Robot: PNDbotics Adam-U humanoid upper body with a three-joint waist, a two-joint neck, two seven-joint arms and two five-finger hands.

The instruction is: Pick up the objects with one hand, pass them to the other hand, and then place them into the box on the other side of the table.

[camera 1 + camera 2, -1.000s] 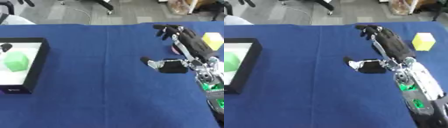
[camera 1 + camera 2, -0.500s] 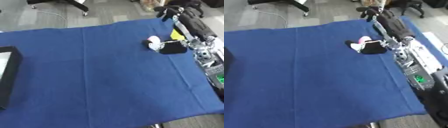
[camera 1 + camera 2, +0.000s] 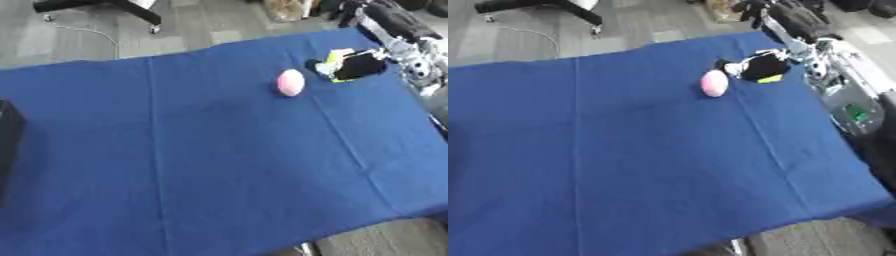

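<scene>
A bench (image 3: 219, 165) covered by a blue cloth (image 3: 623, 150) fills most of both views and lies askew, its far edge sloping up toward the right. Grey floor (image 3: 79, 45) is seen beyond the far edge, with the base of a chair (image 3: 105, 7) at the top left. At the left edge of the left eye view a dark sliver of the box (image 3: 7, 135) is shown; what it holds cannot be seen.

The right arm (image 3: 833, 70) is brought in from the upper right corner, black with silver joints, and is stretched over the far right corner of the bench. The right robot hand (image 3: 765, 65) is held high over that corner, with its thumb pointing left toward the middle of the bench and its fingers reaching up past the far edge. A small yellow block (image 3: 334, 56) is seen partly under the palm, just at the thumb. Whether the block is gripped or only covered cannot be told, and whether the fingers are wide or narrow cannot be told either, since they are blurred against the dark background.

A pink ball (image 3: 290, 82) lies on the cloth just left of the thumb, near it but apart from it. It rests alone in the far right part of the bench, well apart from the box at the left edge.

The left robot hand is shown in neither view
</scene>
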